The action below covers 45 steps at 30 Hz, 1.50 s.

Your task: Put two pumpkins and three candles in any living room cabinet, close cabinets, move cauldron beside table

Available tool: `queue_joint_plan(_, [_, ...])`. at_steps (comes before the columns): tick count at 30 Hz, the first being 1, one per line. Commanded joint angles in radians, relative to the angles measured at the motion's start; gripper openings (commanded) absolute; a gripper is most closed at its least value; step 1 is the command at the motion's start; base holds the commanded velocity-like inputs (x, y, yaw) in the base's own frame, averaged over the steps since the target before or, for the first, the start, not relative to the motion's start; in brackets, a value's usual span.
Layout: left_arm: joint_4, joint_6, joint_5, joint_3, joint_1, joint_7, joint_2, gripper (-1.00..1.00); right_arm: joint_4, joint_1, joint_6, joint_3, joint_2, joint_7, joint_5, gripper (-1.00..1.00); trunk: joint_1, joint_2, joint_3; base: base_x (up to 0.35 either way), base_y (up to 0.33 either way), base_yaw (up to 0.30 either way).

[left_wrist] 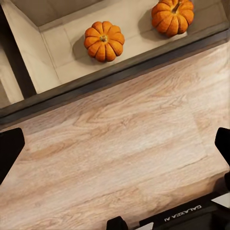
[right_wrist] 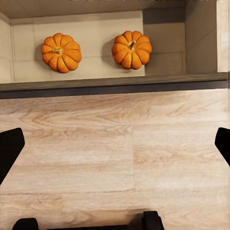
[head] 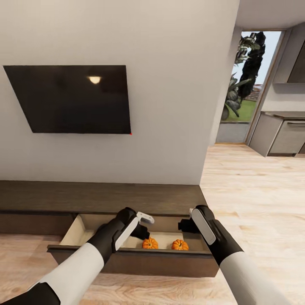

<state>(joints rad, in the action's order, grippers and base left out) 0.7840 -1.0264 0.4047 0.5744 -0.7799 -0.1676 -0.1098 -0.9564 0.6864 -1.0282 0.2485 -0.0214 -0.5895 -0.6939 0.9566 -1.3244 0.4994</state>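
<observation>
Both pumpkins (head: pixel 150 243) (head: pixel 180 245) sit side by side in open drawer (head: pixel 127 254) of cabinet (head: pixel 101 197). Left tool (head: pixel 144 226) and right tool (head: pixel 186 224) hover above, fingers spread, empty. Pumpkin step looks done; candles next, drawer not yet shut.

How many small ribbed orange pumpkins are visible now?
2. Both lie in the open pale-wood drawer of the dark brown cabinet: one pumpkin nearer the left gripper, the other beside it. Arms may hide more.

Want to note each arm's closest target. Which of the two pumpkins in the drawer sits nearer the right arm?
The right-hand pumpkin, lying close beside the right arm. The other pumpkin lies toward the left arm.
</observation>
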Motion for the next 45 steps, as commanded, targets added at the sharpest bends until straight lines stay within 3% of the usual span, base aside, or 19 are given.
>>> queue_joint_plan(1, [0.004, -0.002, 0.01, 0.003, 0.0, -0.01, 0.001, 1.0, -0.001, 0.0, -0.001, 0.002, 0.001, -0.01, -0.008, 1.0, 0.0, -0.001, 0.001, 0.0, 0.0, 0.0])
queue_joint_plan(6, [0.014, 0.039, 0.006, 0.001, 0.002, -0.011, 0.004, 1.0, -0.001, -0.004, 0.039, 0.002, 0.003, -0.01, -0.004, 1.0, 0.0, -0.001, 0.001, 0.0, 0.0, 0.0])
queue_joint_plan(11, [0.031, 0.252, 0.005, 0.001, 0.01, -0.011, 0.008, 1.0, -0.005, -0.037, 0.178, 0.016, 0.012, -0.006, -0.001, 1.0, 0.0, -0.001, 0.001, 0.0, 0.0, 0.0])
queue_joint_plan(12, [0.036, 0.32, 0.005, 0.0, 0.028, -0.011, 0.01, 1.0, -0.021, -0.07, 0.232, 0.033, 0.016, -0.005, 0.0, 1.0, 0.0, -0.001, 0.001, 0.0, 0.0, 0.0])
queue_joint_plan(14, [0.043, 0.383, 0.005, 0.0, 0.063, -0.012, 0.013, 1.0, -0.057, -0.115, 0.298, 0.055, 0.023, -0.003, 0.001, 1.0, 0.0, -0.001, 0.001, 0.0, 0.0, 0.0])
queue_joint_plan(16, [0.057, 0.472, 0.005, -0.001, 0.127, -0.014, 0.017, 1.0, -0.14, -0.201, 0.398, 0.091, 0.049, 0.004, 0.001, 1.0, 0.0, -0.001, 0.001, 0.0, 0.0, 0.0])
queue_joint_plan(18, [0.069, 0.615, 0.004, -0.003, 0.21, -0.02, 0.019, 1.0, -0.231, -0.311, 0.514, 0.136, 0.093, 0.009, 0.004, 1.0, 0.0, -0.001, 0.001, 0.0, 0.0, 0.0])
queue_joint_plan(19, [0.071, 0.652, 0.004, -0.003, 0.227, -0.028, 0.02, 1.0, -0.244, -0.332, 0.547, 0.147, 0.1, 0.01, 0.008, 1.0, 0.0, -0.001, 0.001, 0.0, 0.0, 0.0])
queue_joint_plan(21, [0.072, 0.783, 0.003, -0.002, 0.276, -0.085, 0.023, 1.0, -0.261, -0.392, 0.713, 0.178, 0.12, 0.014, 0.058, 1.0, 0.0, -0.001, 0.001, 0.0, 0.0, 0.0])
queue_joint_plan(23, [0.068, 0.858, 0.0, -0.001, 0.302, -0.122, 0.03, 1.0, -0.245, -0.429, 0.823, 0.191, 0.125, 0.018, 0.12, 1.0, 0.0, -0.001, 0.001, 0.0, 0.0, 0.0])
queue_joint_plan(26, [0.074, 0.939, -0.005, -0.001, 0.34, -0.141, 0.053, 1.0, -0.229, -0.461, 0.896, 0.198, 0.126, 0.029, 0.186, 1.0, 0.0, -0.001, 0.001, 0.0, 0.0, 0.0])
queue_joint_plan(28, [0.074, 0.98, -0.007, 0.0, 0.361, -0.147, 0.065, 1.0, -0.225, -0.469, 0.915, 0.199, 0.127, 0.033, 0.204, 1.0, 0.0, -0.001, 0.001, 0.0, 0.0, 0.0])
queue_joint_plan(34, [0.037, 1.203, -0.012, 0.0, 0.412, -0.165, 0.085, 1.0, -0.191, -0.482, 0.945, 0.204, 0.119, 0.039, 0.238, 1.0, 0.0, -0.001, 0.001, 0.0, 0.0, 0.0])
queue_joint_plan(40, [-0.054, 1.299, -0.014, 0.001, 0.422, -0.168, 0.083, 1.0, -0.136, -0.484, 0.954, 0.205, 0.105, 0.04, 0.247, 1.0, 0.0, -0.001, 0.001, 0.0, 0.0, 0.0])
queue_joint_plan(43, [-0.116, 1.4, -0.014, 0.002, 0.423, -0.168, 0.081, 1.0, -0.113, -0.484, 0.956, 0.208, 0.094, 0.04, 0.269, 1.0, 0.0, -0.001, 0.001, 0.0, 0.0, 0.0])
queue_joint_plan(45, [-0.23, 1.454, -0.014, 0.005, 0.424, -0.168, 0.08, 1.0, -0.097, -0.484, 0.964, 0.21, 0.091, 0.04, 0.284, 1.0, 0.0, -0.001, 0.001, 0.0, 0.0, 0.0])
